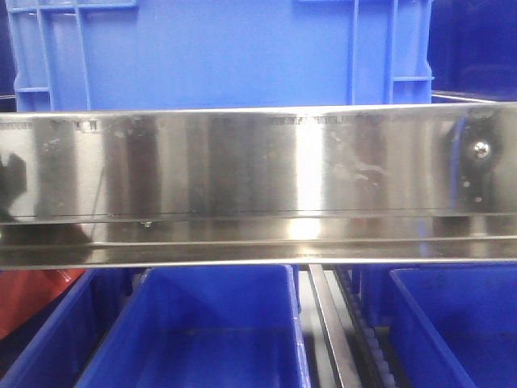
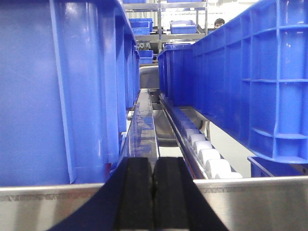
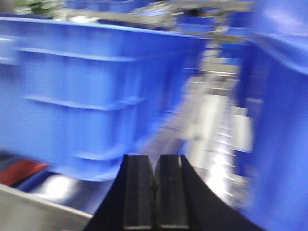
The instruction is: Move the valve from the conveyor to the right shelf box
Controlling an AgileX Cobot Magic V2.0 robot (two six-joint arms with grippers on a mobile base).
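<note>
Right now you have no valve in sight in any of the three views, so you cannot tell from this whether it is riding somewhere on the conveyor out of frame or already lying in a box where the cameras cannot reach. Both arms come up empty: the left gripper (image 2: 154, 192) has its black fingers (image 2: 137, 192) pressed together with nothing between them, and the right gripper (image 3: 154, 192) shows the same, fingers (image 3: 138, 192) closed pad to pad on nothing. That fits two stages equally: arms waiting for a pickup, or arms clear after a drop.

Look at the containers. In the front view a steel rail (image 1: 258, 186) runs across the middle, with a large blue crate (image 1: 218, 52) standing behind it; its inside is hidden from you. Below the rail, the middle bin (image 1: 206, 331) is open to you and its floor looks bare apart from a dull sheen. The right bin (image 1: 460, 323) shows only part of its inside, and nothing visible sits there. A red container (image 1: 32, 299) peeks in at the lower left, contents unseen.

From the left wrist you look down a lane between two rows of blue crates (image 2: 57, 91), with a roller track (image 2: 207, 154) beside it; no part lies on the rollers you can see. The right wrist view is smeared with blur, showing blue crates (image 3: 96, 91) and a shiny steel stretch (image 3: 216, 130).
</note>
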